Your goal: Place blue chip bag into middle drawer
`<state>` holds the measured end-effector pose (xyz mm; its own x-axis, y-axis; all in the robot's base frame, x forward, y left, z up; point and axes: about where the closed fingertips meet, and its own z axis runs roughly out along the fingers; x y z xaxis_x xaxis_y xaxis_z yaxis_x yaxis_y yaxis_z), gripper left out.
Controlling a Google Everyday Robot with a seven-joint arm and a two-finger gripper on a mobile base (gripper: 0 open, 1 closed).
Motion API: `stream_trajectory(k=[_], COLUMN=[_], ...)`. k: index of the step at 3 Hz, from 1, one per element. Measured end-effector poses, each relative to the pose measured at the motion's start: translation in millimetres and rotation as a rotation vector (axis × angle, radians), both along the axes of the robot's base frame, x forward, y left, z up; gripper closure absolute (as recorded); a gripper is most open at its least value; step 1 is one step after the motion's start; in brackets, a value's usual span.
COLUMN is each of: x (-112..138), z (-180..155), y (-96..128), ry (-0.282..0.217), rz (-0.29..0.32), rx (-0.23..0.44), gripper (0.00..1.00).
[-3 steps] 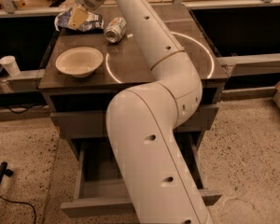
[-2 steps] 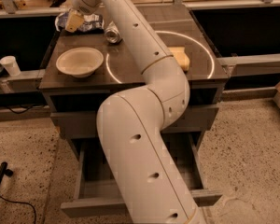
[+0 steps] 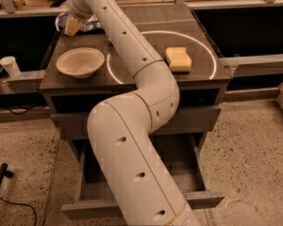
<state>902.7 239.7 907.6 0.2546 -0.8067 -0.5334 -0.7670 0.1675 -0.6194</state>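
The middle drawer [image 3: 198,199] stands pulled out at the front, ready to receive. On the bench [image 3: 212,22] the arm has swung to the left, so the yellow sponge [image 3: 178,59] now shows whole. At the far left corner the gripper [image 3: 71,26] has come lower onto the blue chip bag [image 3: 88,26]. Whether it grips the bag I cannot tell, so I judge the pick-up is not yet finished.

We'd call this a robotics test lab, not a home. The grey metal cabinet with a dark top [image 3: 205,114] has a white ring [image 3: 211,47] marked on it, with speckled hard floor [image 3: 254,140] around it and long pale workbenches [image 3: 236,4] behind it. The gripper [image 3: 72,26] sits at its back-left corner.
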Motion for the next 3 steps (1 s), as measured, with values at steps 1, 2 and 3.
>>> stream_trajectory(k=[1,2,3], x=[7,12,20], z=[-15,-29,-42], y=[7,15,26], ry=[0.005,0.007,-0.012], rz=[-0.029,-0.033,-0.045], rx=[-0.018,-0.025,-0.039], gripper=[0.29,0.29,0.36])
